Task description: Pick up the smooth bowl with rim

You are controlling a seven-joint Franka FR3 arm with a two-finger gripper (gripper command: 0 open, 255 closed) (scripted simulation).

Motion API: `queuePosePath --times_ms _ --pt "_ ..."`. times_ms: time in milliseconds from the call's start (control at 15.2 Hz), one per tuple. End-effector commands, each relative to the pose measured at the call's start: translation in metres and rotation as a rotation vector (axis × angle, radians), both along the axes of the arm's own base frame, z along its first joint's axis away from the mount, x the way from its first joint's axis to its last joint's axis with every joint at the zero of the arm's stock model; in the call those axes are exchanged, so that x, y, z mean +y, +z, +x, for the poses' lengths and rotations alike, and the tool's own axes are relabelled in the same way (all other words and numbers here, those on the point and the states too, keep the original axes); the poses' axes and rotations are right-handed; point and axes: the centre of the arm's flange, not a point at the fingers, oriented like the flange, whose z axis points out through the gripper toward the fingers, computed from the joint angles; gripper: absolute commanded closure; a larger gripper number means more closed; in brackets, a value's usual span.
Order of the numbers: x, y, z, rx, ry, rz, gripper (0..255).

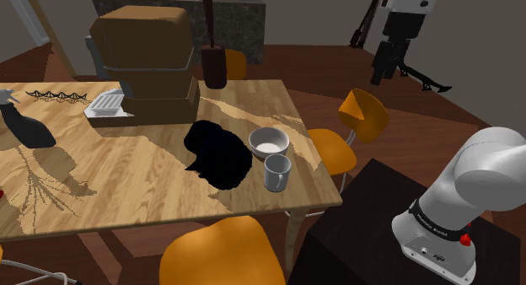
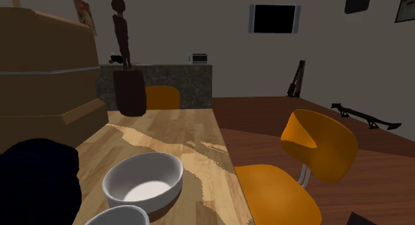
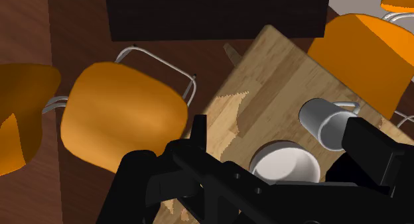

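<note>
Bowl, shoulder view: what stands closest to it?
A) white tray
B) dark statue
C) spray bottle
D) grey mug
D: the grey mug stands right beside the white bowl, a little nearer the camera, with only a narrow gap between them.

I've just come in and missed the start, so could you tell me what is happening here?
A white Franka arm is set to pick up the white bowl, which sits on the wooden table beside a grey mug. The black gripper hangs open high up, well apart from the bowl and holding nothing. The bowl is not yet grasped.
</note>
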Motion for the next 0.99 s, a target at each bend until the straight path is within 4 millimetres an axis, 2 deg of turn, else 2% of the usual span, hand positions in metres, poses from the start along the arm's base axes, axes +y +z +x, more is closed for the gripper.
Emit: queuePosePath --times_ms 0,924 --pt "0.000 0.000 0.000 0.000 0.000 0.000 0" --pt "0.025 -0.132 0.123 -0.024 0.019 0.040 0"
